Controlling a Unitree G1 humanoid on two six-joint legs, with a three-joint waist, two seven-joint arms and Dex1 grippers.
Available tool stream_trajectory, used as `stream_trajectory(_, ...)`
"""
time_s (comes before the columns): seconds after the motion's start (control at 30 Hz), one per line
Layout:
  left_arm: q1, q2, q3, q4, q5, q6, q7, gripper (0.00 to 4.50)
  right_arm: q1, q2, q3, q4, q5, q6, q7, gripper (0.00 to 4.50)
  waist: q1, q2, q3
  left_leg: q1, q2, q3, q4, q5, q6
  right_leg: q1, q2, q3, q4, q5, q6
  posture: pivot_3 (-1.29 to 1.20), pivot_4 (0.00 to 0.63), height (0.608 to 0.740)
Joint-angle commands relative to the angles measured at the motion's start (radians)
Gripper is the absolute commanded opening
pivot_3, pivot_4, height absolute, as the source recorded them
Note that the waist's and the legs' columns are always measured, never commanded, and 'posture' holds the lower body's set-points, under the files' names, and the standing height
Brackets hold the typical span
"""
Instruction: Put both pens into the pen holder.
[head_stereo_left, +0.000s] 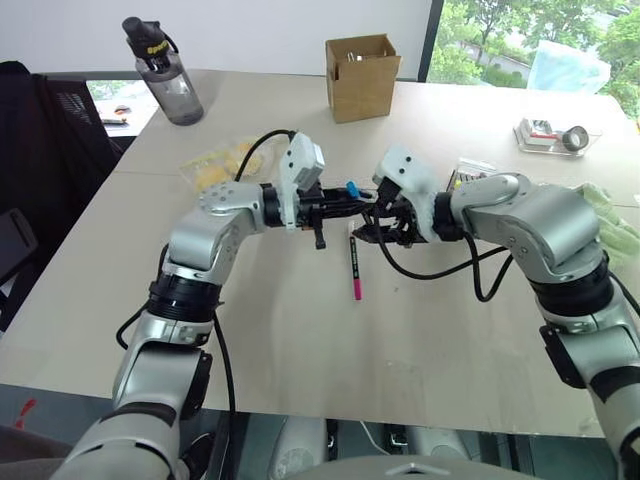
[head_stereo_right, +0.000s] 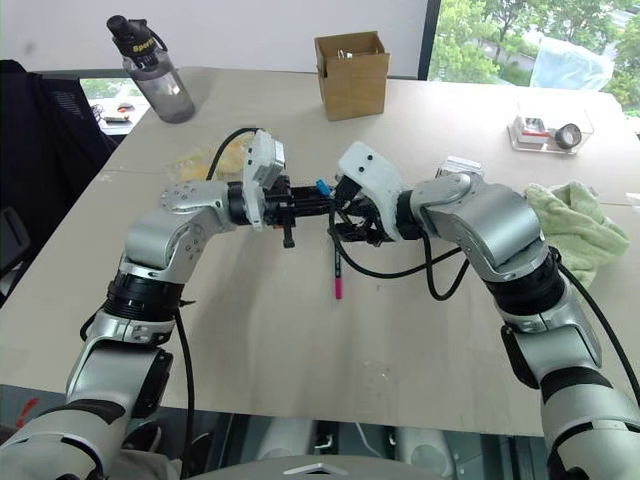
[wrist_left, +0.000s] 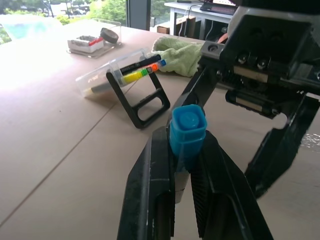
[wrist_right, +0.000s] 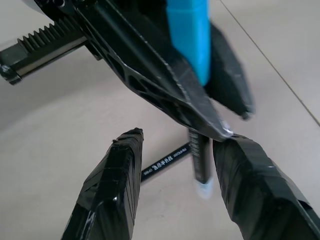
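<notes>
My left gripper is shut on the pen with the light blue ends, raised above the table's middle. The pen crosses its fingers, blue cap up. My right gripper is open and faces the left one tip to tip. The held pen's lower end shows in the gap between the right fingers, and neither pad presses on it. The magenta-tipped pen lies flat on the table under both grippers. The pen holder, a slanted black frame with a clear top and coloured markers inside, stands behind my right arm.
A brown cardboard box stands at the back centre. A grey water bottle is at the back left, and a yellow packet lies behind my left arm. At the back right is a clear tray with a tape roll. A green cloth lies at the right.
</notes>
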Motion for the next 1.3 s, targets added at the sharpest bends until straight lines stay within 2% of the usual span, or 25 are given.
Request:
stream_trajectory(0.03,0.0,-0.011,0.019,-0.053,-0.007,-0.012,0.006,0.0,-0.023,0.024,-0.036,0.008,0.014,0.026,-0.023,2.37,0.0,0.0,0.0,0.0,0.0,0.0,0.0,0.0,0.0,0.0,0.0,0.0,0.0,0.0,0.0,0.0,0.15,0.739)
stream_trajectory(0.13,0.011,-0.014,0.029,-0.06,-0.016,-0.004,0.004,0.0,-0.019,0.033,-0.039,0.026,0.009,0.025,-0.042,2.37,0.0,0.0,0.0,0.0,0.0,0.0,0.0,0.0,0.0,0.0,0.0,0.0,0.0,0.0,0.0,0.0,0.15,0.739)
stream_trajectory(0.17,0.014,-0.016,0.032,-0.061,-0.021,0.0,0.003,0.0,-0.017,0.037,-0.042,0.029,0.008,0.024,-0.048,2.13,0.0,0.0,0.0,0.0,0.0,0.0,0.0,0.0,0.0,0.0,0.0,0.0,0.0,0.0,0.0,0.0,0.15,0.739)
stream_trajectory(0.23,0.019,-0.017,0.033,-0.061,-0.021,0.001,0.002,0.0,-0.014,0.041,-0.048,0.034,0.008,0.018,-0.058,1.51,0.0,0.0,0.0,0.0,0.0,0.0,0.0,0.0,0.0,0.0,0.0,0.0,0.0,0.0,0.0,0.0,0.15,0.739)
stream_trajectory(0.27,0.021,-0.016,0.032,-0.06,-0.02,0.0,0.0,0.0,-0.013,0.043,-0.05,0.035,0.008,0.015,-0.062,1.08,0.0,0.0,0.0,0.0,0.0,0.0,0.0,0.0,0.0,0.0,0.0,0.0,0.0,0.0,0.0,0.0,0.15,0.739)
stream_trajectory(0.3,0.022,-0.014,0.031,-0.058,-0.019,-0.001,-0.002,0.0,-0.012,0.043,-0.051,0.036,0.009,0.013,-0.065,0.45,-0.001,0.0,0.0,0.0,0.0,0.0,0.0,0.0,0.0,0.0,0.0,0.0,0.0,0.0,0.0,0.0,0.15,0.739)
stream_trajectory(0.33,0.023,-0.014,0.032,-0.056,-0.019,0.0,-0.003,0.0,-0.012,0.044,-0.053,0.037,0.009,0.01,-0.068,0.14,-0.001,0.0,0.0,0.0,0.0,0.0,0.0,0.0,0.0,0.0,0.0,0.0,0.0,0.0,0.0,0.0,0.15,0.739)
stream_trajectory(0.5,0.022,-0.014,0.044,-0.05,-0.034,0.024,0.0,0.0,-0.007,0.05,-0.057,0.034,0.012,0.003,-0.076,0.11,-0.001,0.0,0.0,0.0,0.0,0.0,0.0,0.0,0.0,0.0,0.0,0.0,0.0,0.0,0.0,0.0,0.15,0.739)
stream_trajectory(0.67,0.006,-0.013,0.056,-0.019,-0.001,-0.001,0.033,2.37,0.037,0.034,-0.072,-0.009,0.015,-0.011,-0.091,0.11,0.0,0.0,0.0,0.0,0.0,0.0,0.0,0.0,0.0,0.0,0.0,0.0,0.0,0.0,0.0,0.0,0.15,0.739)
stream_trajectory(0.7,0.005,-0.007,0.058,-0.017,-0.002,-0.002,0.027,2.68,0.056,0.022,-0.083,-0.025,0.013,-0.023,-0.094,0.11,0.0,0.0,0.0,0.0,0.0,0.0,0.0,0.0,0.0,0.0,0.0,0.0,0.0,0.0,0.0,0.0,0.15,0.739)
stream_trajectory(0.77,0.005,-0.001,0.065,-0.018,-0.007,-0.001,0.017,2.68,0.099,-0.005,-0.097,-0.06,-0.001,-0.083,-0.096,0.11,0.002,0.0,0.0,-0.001,0.0,0.0,0.0,0.0,0.0,0.0,0.0,0.0,0.0,0.0,0.0,0.0,0.15,0.739)
stream_trajectory(0.93,0.02,-0.028,0.11,-0.073,-0.057,0.054,0.07,2.68,0.356,-0.088,-0.109,-0.198,-0.129,-0.515,-0.091,0.11,0.004,0.0,0.0,-0.002,0.0,-0.001,0.0,0.0,0.0,0.0,0.0,-0.001,-0.001,0.0,0.0,0.0,0.15,0.739)
stream_trajectory(1.07,0.064,-0.041,0.123,-0.136,-0.067,0.089,0.129,2.68,0.528,-0.065,-0.199,-0.269,-0.19,-0.777,-0.149,0.11,0.0,0.0,0.0,-0.002,0.0,-0.001,0.001,0.0,0.0,-0.001,0.0,0.0,-0.001,-0.001,0.001,0.0,0.15,0.739)
stream_trajectory(1.13,0.077,-0.047,0.12,-0.164,-0.078,0.112,0.145,2.68,0.586,-0.052,-0.233,-0.279,-0.27,-0.916,-0.217,0.11,-0.001,0.0,0.0,-0.001,0.0,-0.001,0.001,0.0,0.0,0.0,0.0,0.0,0.0,0.0,0.001,0.0,0.15,0.739)
stream_trajectory(1.3,0.059,-0.066,0.095,-0.177,-0.085,0.133,0.146,2.68,0.625,0.019,-0.298,-0.201,-0.418,-1.154,-0.382,0.11,0.001,-0.001,0.0,0.003,0.0,-0.001,0.001,0.001,-0.002,0.002,0.001,0.0,0.002,0.0,0.001,0.0,0.15,0.739)
